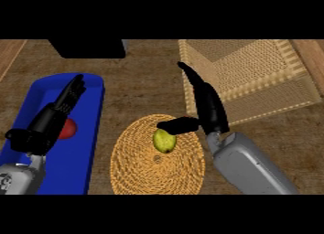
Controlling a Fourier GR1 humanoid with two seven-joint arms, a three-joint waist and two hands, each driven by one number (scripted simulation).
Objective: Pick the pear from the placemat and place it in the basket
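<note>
Pear [164, 140] on the placemat, right hand beside it, not yet gripped.

Your pear lies on the round woven placemat [158, 160], a little above its centre, which leaves its right flank free for an approach from that side. Your right hand [208, 107] stands just right of it: the fingers run straight up toward the basket [259, 77] and only the thumb crooks across to the fruit's top, so it is spread and holding nothing; I judge the grasp is not about to close. The basket sits just beyond, a short carry away. Your left hand [56, 112] rests with straight fingers over the blue tray [90, 137] on the bench [144, 91], next to a red object [68, 129], clear of the work.
</note>
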